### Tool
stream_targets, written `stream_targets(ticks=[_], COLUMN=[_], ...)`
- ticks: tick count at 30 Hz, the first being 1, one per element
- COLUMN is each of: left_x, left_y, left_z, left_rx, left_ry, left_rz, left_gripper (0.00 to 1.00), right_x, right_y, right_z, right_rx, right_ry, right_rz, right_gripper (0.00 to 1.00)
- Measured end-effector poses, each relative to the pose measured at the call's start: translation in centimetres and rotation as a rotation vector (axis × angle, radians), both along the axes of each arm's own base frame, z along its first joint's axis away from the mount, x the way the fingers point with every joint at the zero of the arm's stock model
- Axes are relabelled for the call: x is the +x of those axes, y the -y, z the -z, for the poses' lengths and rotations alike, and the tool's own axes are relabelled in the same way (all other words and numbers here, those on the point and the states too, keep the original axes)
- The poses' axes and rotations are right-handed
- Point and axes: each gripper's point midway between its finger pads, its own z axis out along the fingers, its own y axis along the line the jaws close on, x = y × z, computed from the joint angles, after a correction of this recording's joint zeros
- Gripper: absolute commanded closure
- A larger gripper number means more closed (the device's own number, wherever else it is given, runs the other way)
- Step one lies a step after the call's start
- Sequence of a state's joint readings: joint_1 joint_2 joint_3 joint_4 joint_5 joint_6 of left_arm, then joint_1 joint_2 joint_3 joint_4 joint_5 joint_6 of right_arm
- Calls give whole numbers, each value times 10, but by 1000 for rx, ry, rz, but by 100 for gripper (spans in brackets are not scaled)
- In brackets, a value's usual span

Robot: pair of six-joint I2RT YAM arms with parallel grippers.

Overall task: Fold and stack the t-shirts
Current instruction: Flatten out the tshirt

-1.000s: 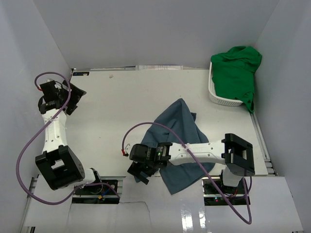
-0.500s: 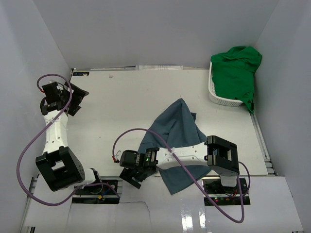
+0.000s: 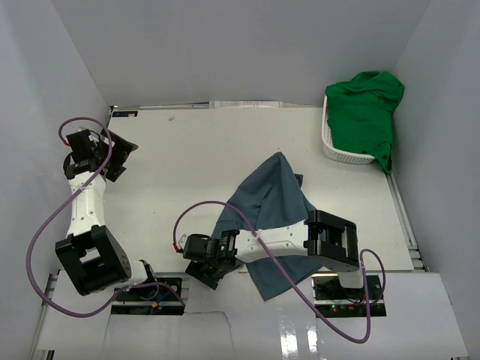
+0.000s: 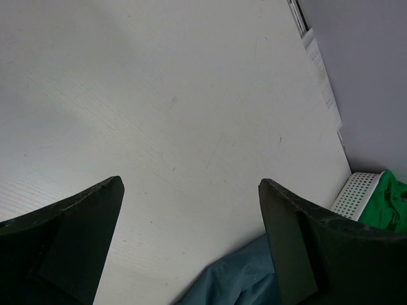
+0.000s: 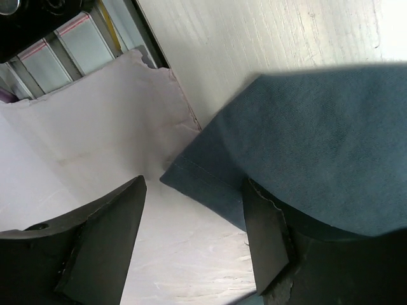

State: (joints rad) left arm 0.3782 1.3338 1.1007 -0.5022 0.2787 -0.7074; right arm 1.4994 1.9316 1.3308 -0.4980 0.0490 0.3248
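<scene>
On the white, faintly grained table top (image 3: pixel 195 150), near its front edge, lies the dark slate-blue cloth t-shirt (image 3: pixel 274 199), a soft rumpled heap that rises to a point at its far end; the right arm crosses its near part and hides it from the top camera, and I cannot make out any neck label; the right wrist camera shows smooth, fine-woven fabric (image 5: pixel 305 159) with a stitched hem corner. The right gripper (image 3: pixel 206 266) sits at the shirt's near left edge; its two dark fingers stand apart with that hem corner between them, the right finger (image 5: pixel 267 241) against the cloth, nothing pinched that I can see. The left gripper (image 3: pixel 114 154) hangs at the table's far left, well apart from both shirts, jaws wide and holding nothing. The bright green cloth t-shirt (image 3: pixel 364 109) is draped in loose folds over the white perforated plastic basket (image 3: pixel 337 150) in the far right corner, covering most of it. I count two shirts, one basket, and two purple cables (image 3: pixel 45 225), one looping along each arm.
</scene>
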Motion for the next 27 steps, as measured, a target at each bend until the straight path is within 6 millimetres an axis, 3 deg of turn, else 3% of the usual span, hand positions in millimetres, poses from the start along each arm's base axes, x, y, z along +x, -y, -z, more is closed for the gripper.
stream_targets(ticks=[4, 5, 7, 11, 19, 21, 23, 27], left_x=[0, 0, 0, 0, -1, -1, -3, -12], left_y=[0, 0, 0, 0, 0, 0, 1, 8], left_z=[1, 1, 2, 2, 5, 5, 6, 4], left_rx=[0, 0, 0, 1, 2, 2, 3, 9], left_ry=[0, 1, 1, 1, -4, -4, -2, 27], left_rz=[0, 0, 0, 1, 2, 2, 2, 11], left_gripper=[2, 2, 2, 2, 2, 2, 2, 2], right_x=[1, 1, 4, 13, 26, 43, 81, 202], right_y=[-1, -2, -2, -1, -1, 0, 1, -18], right_z=[1, 1, 2, 3, 0, -8, -29, -119], right_rx=[0, -1, -2, -7, -1, 19, 62, 276], right_ry=[3, 6, 18, 38, 37, 22, 13, 61], right_rz=[1, 0, 2, 19, 55, 93, 175, 365], right_gripper=[44, 54, 61, 92, 92, 92, 92, 92])
